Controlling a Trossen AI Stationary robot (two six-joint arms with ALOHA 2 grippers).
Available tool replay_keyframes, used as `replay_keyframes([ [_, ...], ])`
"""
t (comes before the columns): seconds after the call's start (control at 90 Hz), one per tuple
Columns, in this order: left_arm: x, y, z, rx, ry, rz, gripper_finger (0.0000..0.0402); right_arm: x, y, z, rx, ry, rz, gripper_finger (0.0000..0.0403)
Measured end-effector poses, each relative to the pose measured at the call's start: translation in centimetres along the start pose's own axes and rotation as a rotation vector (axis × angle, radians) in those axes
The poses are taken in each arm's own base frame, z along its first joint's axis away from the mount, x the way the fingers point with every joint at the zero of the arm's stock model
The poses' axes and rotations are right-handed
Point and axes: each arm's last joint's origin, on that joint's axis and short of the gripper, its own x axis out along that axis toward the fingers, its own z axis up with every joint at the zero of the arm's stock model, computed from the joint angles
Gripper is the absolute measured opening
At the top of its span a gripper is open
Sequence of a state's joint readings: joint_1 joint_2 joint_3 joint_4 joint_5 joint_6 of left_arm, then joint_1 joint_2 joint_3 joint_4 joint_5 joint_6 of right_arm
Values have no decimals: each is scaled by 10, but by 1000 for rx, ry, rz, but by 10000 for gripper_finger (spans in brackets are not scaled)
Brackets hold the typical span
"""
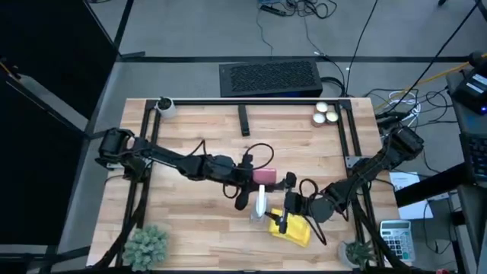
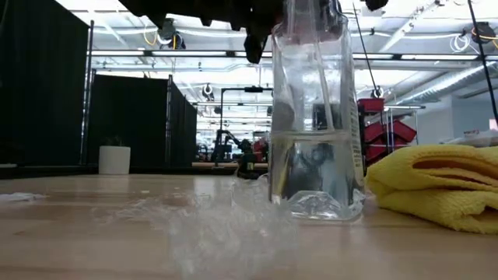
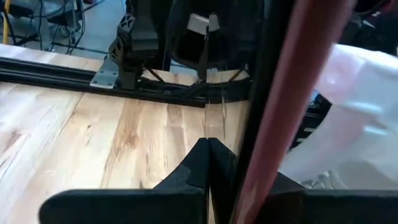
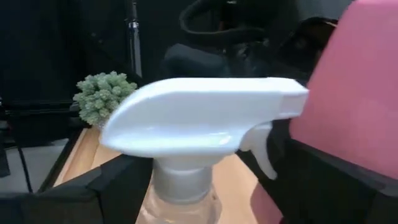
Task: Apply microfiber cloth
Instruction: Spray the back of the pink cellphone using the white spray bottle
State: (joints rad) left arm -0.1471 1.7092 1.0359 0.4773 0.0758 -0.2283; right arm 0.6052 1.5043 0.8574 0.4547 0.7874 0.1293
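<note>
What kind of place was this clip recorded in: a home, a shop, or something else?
Most likely a robotics lab or workshop. The wooden table sits in a black metal frame, loose cables run across the grey floor, and the low view shows black curtained partitions under ceiling strip lights.

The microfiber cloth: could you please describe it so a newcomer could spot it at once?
Look at the wooden table, along its near edge toward the right arm's side. Beside the clear spray bottle lies the microfiber cloth, under the right claw. It is the only bright yellow, soft, folded thing there.
</note>
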Motion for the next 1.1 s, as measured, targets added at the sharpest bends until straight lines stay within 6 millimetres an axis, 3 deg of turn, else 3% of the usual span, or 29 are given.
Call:
replay_keyframes([
  [0.311,0,0,-1,5,12,5,9,5,-4,0,20,10,35,325],
  [0.589,0,0,-1,7,12,8,9,4,-3,-1,41,23,37,201],
  [0.7,0,1,-1,7,12,9,9,4,-3,-1,33,25,38,179],
  [0.844,0,0,-1,6,15,9,9,2,-1,-1,26,30,62,190],
  [1.1,-23,0,8,75,127,142,9,-21,1,10,-18,45,118,269],
])
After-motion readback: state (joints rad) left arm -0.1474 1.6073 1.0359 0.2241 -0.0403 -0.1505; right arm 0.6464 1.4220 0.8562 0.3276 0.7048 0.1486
